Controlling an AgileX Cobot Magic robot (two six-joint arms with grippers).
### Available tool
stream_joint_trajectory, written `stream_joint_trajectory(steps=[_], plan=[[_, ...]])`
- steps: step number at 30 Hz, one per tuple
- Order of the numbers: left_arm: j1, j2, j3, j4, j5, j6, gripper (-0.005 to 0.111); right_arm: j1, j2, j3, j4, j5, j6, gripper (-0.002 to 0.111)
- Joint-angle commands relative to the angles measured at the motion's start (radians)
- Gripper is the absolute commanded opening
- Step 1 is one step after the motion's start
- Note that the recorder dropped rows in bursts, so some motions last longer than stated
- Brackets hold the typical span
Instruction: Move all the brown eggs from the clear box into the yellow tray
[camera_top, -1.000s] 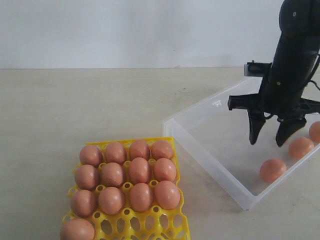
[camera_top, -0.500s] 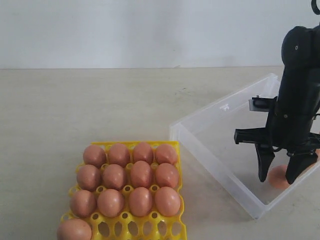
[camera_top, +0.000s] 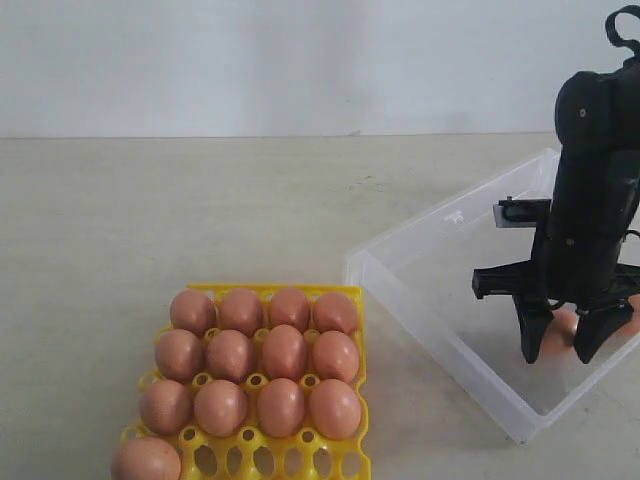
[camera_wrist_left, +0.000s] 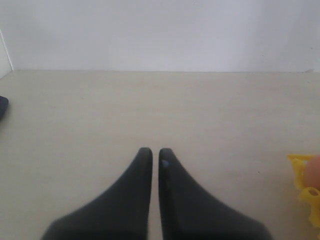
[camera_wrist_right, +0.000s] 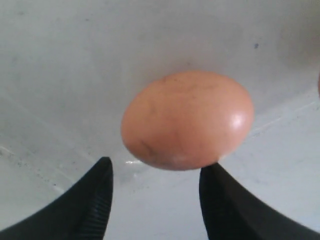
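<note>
Two black fingers of the right end effector (camera_top: 562, 352) (camera_wrist_right: 156, 172) stand apart, pointing down inside the clear box (camera_top: 430, 348), low over its floor. One brown egg (camera_top: 562, 326) (camera_wrist_right: 187, 120) lies just beyond their tips; the fingers are not clamping it. It rests on its side on the box floor, its long axis running roughly from one finger toward the other. Which end is the narrower one I cannot tell. This egg sits toward the box's near corner, close to the low front wall.

Outside the box, just beside its left near wall in the exterior view, the yellow tray (camera_top: 355, 296) sits on the counter (camera_top: 200, 200). It holds thirteen brown eggs (camera_top: 285, 350): three full rows of four on the side farther from the camera, plus one in the front row's left corner. Those stand on end in their cups.

Farther out, the left end effector (camera_wrist_left: 151, 152) has its fingers together with only a thin slit between, above bare counter.
</note>
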Motion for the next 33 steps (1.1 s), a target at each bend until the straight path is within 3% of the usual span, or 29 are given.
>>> stream_joint_trajectory(steps=[1,5,9,13,19,23,33], plan=[[0.003,-0.002,-0.001,-0.005,-0.004,0.007,0.004,-0.001,-0.004,-0.016,0.057,0.087,-0.142,0.045],[0.003,-0.002,-0.001,-0.005,-0.004,0.007,0.004,-0.001,-0.004,-0.080,0.073,0.087,-0.170,0.045],[0.003,-0.002,-0.001,-0.005,-0.004,0.007,0.004,-0.001,-0.004,-0.124,0.040,0.087,-0.003,0.045],[0.003,-0.002,-0.001,-0.005,-0.004,0.007,0.004,-0.001,-0.004,-0.126,0.040,0.087,0.011,0.045],[0.003,-0.002,-0.001,-0.005,-0.004,0.007,0.004,-0.001,-0.004,-0.132,0.029,0.087,-0.200,0.045],[0.003,-0.002,-0.001,-0.005,-0.004,0.007,0.004,-0.001,-0.004,-0.132,0.027,0.087,-0.208,0.044],[0.003,-0.002,-0.001,-0.005,-0.004,0.007,0.004,-0.001,-0.004,-0.132,-0.320,0.087,0.052,0.044]])
